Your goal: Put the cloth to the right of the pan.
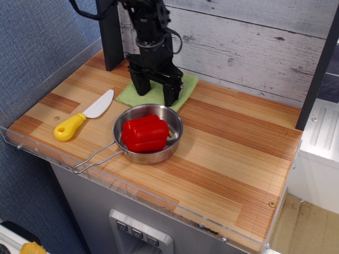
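Observation.image view: our gripper (pixel 155 95) down on cloth (pixel 153 93), jaws spread apart, one finger (pixel 140 86) on left part of cloth, other near its front right edge. Nothing pinched between them yet. Cloth lies flat at back of table (pixel 228 153), just behind pan (pixel 149 135), near wall. Pan holds red pepper (pixel 145 133); wire handle points front-left. Knife (pixel 83 116) with yellow handle left of pan, apart from it.
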`<act>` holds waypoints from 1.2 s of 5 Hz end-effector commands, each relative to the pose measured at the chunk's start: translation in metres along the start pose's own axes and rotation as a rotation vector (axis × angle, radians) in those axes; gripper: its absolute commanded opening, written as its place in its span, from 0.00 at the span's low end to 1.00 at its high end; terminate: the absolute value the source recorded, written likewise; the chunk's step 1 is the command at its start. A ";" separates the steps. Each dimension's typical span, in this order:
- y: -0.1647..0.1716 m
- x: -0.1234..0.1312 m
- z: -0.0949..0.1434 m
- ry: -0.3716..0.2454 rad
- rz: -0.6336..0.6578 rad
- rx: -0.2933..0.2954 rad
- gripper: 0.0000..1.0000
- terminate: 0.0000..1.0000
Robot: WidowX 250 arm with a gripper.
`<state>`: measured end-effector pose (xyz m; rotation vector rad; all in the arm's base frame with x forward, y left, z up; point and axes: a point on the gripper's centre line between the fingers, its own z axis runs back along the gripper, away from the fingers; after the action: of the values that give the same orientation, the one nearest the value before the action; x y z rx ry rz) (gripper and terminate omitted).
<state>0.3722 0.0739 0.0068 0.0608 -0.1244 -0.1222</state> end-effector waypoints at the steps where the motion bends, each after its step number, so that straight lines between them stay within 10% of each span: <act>1: -0.002 -0.012 -0.022 0.050 0.010 -0.027 1.00 0.00; 6: -0.134 -0.002 -0.002 0.007 -0.012 -0.168 1.00 0.00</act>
<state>0.3696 -0.0415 0.0064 -0.0923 -0.1577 -0.1202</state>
